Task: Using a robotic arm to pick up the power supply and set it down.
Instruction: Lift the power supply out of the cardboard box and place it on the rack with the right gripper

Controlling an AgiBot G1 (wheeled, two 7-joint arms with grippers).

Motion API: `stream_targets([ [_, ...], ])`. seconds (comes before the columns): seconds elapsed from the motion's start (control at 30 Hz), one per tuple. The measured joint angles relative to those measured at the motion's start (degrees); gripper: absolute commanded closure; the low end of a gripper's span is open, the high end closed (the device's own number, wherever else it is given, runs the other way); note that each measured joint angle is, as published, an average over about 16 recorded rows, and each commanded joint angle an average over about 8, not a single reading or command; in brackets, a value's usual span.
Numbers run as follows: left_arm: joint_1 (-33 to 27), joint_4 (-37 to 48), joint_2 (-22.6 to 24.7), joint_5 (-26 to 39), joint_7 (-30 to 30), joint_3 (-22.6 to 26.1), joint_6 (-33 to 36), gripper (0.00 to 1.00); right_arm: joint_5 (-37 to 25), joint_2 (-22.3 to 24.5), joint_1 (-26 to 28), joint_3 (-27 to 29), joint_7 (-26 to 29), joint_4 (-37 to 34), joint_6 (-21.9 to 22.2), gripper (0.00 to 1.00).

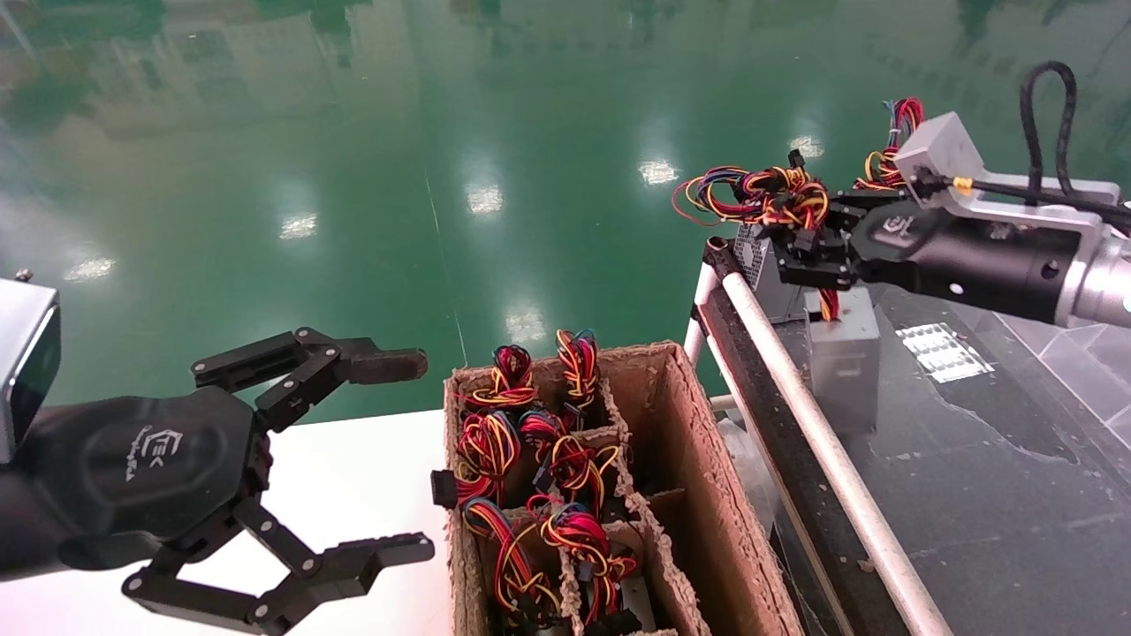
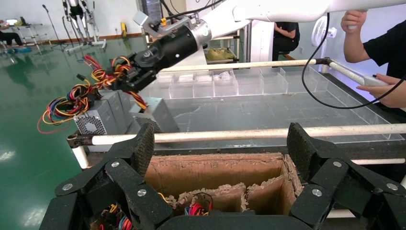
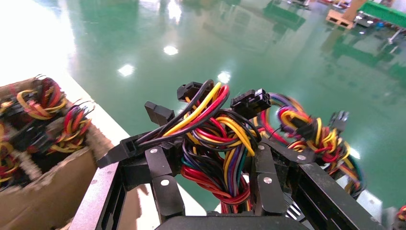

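Fingers point(image 3: 165, 179) seemingly around wire bundle point(image 3: 218, 143)

Floor point(image 1: 548, 106): glossy green, spreading all around my station, mirroring overhead lights as bright white patches. Table point(image 1: 990, 495): dark top on my right, edged by a white rail point(image 1: 822, 450). White surface point(image 1: 353, 477): low on my left. Far wall point(image 2: 28, 9): pale. Clear divided trays point(image 2: 230, 84): ranged along the table's far side.

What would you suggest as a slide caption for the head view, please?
Right gripper shut on a power supply's wire bundle over the table; left gripper open beside the box.
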Motion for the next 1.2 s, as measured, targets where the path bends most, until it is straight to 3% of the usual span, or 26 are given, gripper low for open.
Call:
stream_targets([
  [0.83, 0.00, 0.00, 0.00, 0.00, 0.00, 0.01, 0.00, 0.00, 1.13, -5.72, 2.56, 1.01, -3.96, -4.79, 17.12, 1.00],
  [1.2, 0.00, 0.00, 0.00, -0.01, 0.00, 0.01, 0.00, 0.00, 1.60, -6.92, 2.74, 1.33, -4.20, -4.73, 17.12, 1.00],
])
